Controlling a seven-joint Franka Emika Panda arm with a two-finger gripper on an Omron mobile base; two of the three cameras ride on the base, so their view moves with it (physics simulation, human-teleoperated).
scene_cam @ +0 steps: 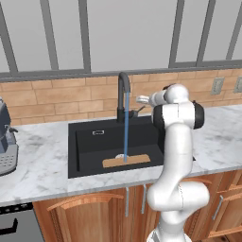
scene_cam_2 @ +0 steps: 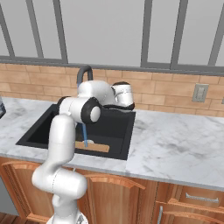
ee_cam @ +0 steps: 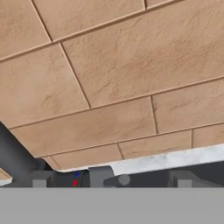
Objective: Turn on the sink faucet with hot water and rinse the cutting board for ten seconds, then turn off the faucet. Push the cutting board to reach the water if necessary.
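Rinse running: water (scene_cam: 126, 125) from sink faucet (scene_cam: 123, 90) lands on cutting board (scene_cam: 126, 161), flat at the sink's (scene_cam: 87, 142) front | jaws wide, empty, beside lever handle (ee_cam: 114, 179) | I hold off, then nudge lever shut squarely | brick wall (ee_cam: 109, 78) close ahead, spout to one side, little room.

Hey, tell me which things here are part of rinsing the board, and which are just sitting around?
Part of the job:
- sink faucet
- water, running
- cutting board, under the stream
- sink
- tool, open, near the faucet's base

Just there:
- coffee machine on the counter at the left
- wall outlet
- brick backsplash
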